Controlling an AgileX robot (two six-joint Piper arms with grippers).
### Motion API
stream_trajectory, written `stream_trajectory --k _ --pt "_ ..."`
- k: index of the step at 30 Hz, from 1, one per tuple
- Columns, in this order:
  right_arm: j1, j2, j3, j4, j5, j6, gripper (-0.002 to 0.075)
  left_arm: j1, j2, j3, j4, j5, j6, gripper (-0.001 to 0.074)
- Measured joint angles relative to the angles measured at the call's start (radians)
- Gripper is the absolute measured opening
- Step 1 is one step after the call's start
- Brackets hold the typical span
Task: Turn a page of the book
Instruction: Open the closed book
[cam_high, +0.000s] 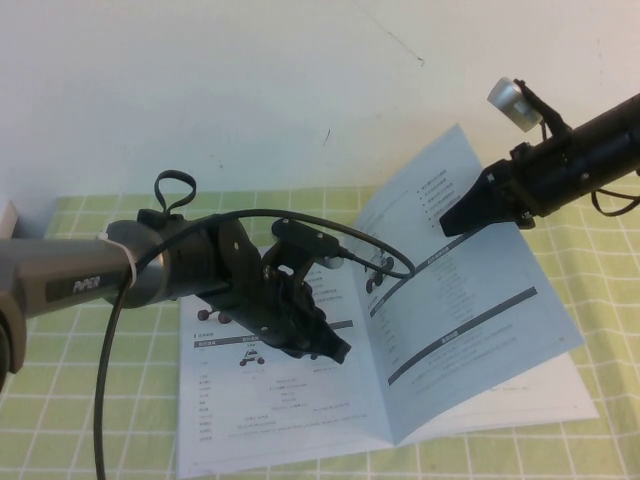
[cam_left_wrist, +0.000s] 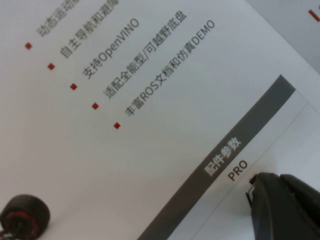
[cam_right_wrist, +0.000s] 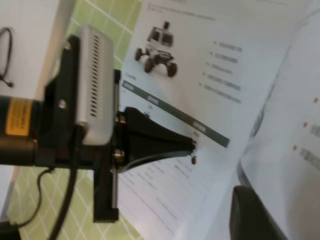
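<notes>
Overhead, right gripper (cam_high: 447, 226) touches the lifted page (cam_high: 470, 300); left gripper (cam_high: 335, 352), seemingly closed, hovers above the book (cam_high: 280, 400).

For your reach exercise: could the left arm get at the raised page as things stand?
Probably yes: the left claw hovers low over the book beside the raised page, nothing between. The right claw is at its upper edge.

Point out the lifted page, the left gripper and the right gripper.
page (cam_high: 470, 290), high view, its printed face.
left gripper (cam_high: 335, 350), high view, its tip over the book.
right gripper (cam_high: 447, 226), high view, its tip at the page.
</notes>
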Motion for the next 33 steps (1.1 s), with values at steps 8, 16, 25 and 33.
stream_trajectory --k 8,16,25,33 --pt "0.022 -0.004 0.000 0.057 0.000 -0.004 0.0243 0.000 -0.016 0.000 0.019 0.010 0.000 -0.0003" --pt "0.036 -0.006 0.000 0.078 0.000 -0.006 0.0242 0.000 -0.062 0.013 0.086 0.069 -0.007 -0.0003" --pt "0.046 -0.006 0.000 0.114 0.000 -0.008 0.0242 -0.004 -0.203 0.013 0.128 0.045 -0.005 -0.0003" --pt "0.056 -0.006 0.000 0.136 0.000 -0.022 0.0242 -0.146 -0.288 0.013 0.160 -0.023 0.062 -0.0003"
